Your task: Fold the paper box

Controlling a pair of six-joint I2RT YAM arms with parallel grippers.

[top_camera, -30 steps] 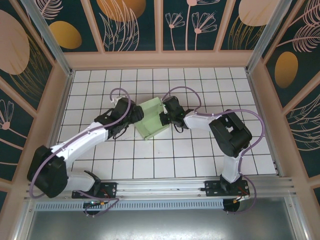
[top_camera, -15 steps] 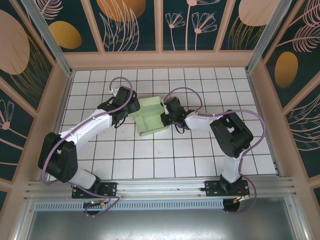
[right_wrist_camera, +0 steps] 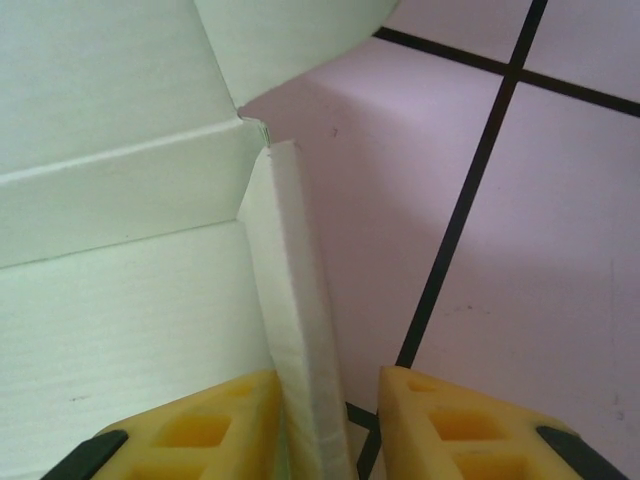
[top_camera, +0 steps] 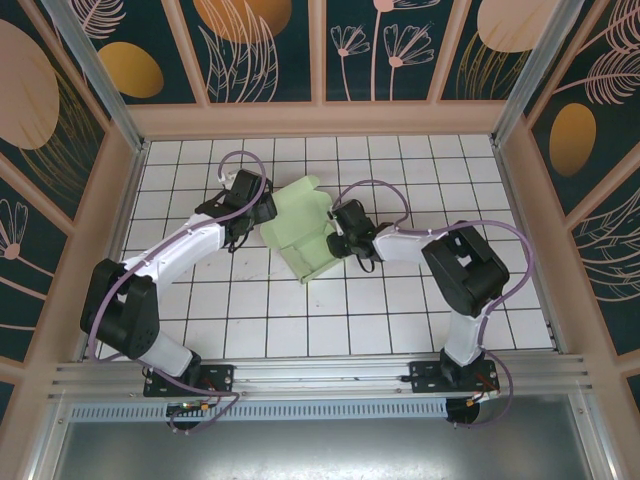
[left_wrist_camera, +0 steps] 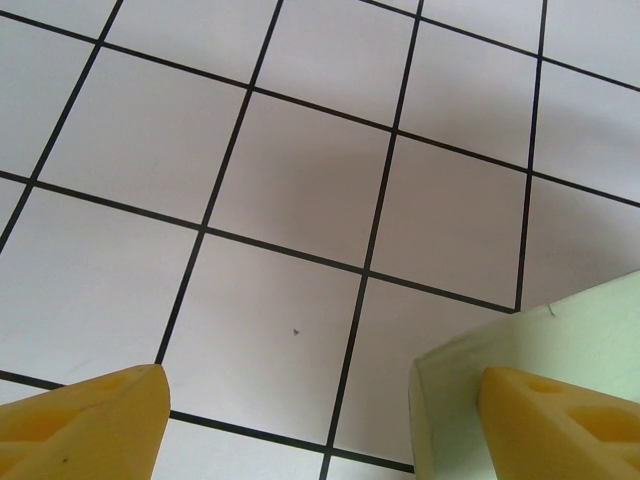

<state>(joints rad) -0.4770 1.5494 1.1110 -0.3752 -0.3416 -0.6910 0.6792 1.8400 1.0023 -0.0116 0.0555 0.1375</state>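
Paper box (top_camera: 303,228) has swung round in the last second. Its long axis now runs far-left to near-right, mid-way across the tiled table (top_camera: 420,170), between the 2 grippers.

Right gripper (top_camera: 336,240) has eased off its pinch on the box's right side wall (right_wrist_camera: 298,330). Its jaws are part-way apart and straddle the wall, 1 pad close against it, floor showing past the other.

Left gripper (top_camera: 262,210) has shifted to the box's far-left corner, jaws wide, holding nothing. The card edge sits just inside 1 finger (left_wrist_camera: 560,420).

My read: nothing restrains the box right now, so the raised wall may spring back. Fold not finished.
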